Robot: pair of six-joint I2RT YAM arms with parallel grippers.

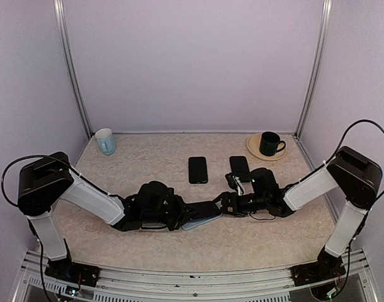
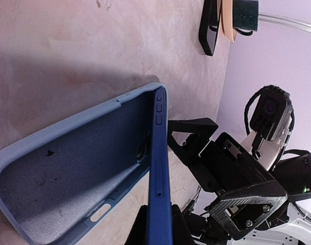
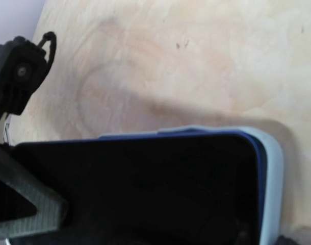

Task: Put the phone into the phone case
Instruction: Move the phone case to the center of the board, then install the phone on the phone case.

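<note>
Left tool [image 1: 182, 217]: clamped tight on the edge of a dark-blue phone. The light-blue phone case [image 2: 74, 178] sits over the middle of the counter [image 1: 148, 157], tipped so its hollow faces the left wrist camera. The held phone's end is already in the hollow. Cannot tell whether the case's low edge touches the counter.

Right tool [image 1: 230, 202]: jaws wide, holding nothing, just beside the case's short end.

2 dark phones lie flat toward the back, apart from the case: centre phone [image 1: 197, 170] and right-hand phone [image 1: 240, 166], the latter partly hidden by the right wrist.

Judgement: the step in hand is fitting the phone into the case with the left tool while the right waits open beside the case.

To do it well:
- The soft walls will likely let the case flex, so keep the phone lined up with the hollow.
- Keep the grip on the phone, leaving the end in the hollow free.
- Seat that free end under the case lip first, then press the rest down.

Risk: a flat phone offers little purchase, so fingers may skid.
</note>
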